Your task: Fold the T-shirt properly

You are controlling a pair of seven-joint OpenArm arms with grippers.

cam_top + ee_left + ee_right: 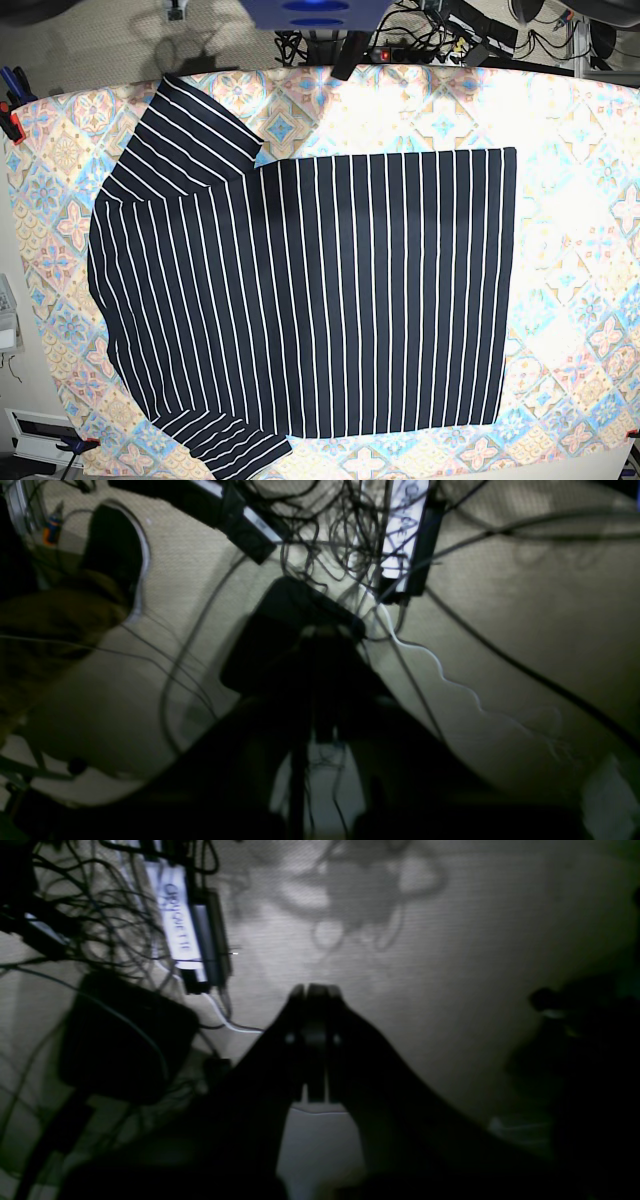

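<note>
Base view: T-shirt (320, 300) flat on patterned tablecloth (570, 250); right claw (316, 990) closed, empty; left claw (320, 632) unclear.

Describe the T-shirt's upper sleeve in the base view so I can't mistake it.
Start at the patterned tablecloth covering the table; the dark pinstriped T-shirt lies flat across it. Its upper sleeve juts toward the top left corner. Unlike the lower sleeve at the near edge, it points toward the far edge.
</note>
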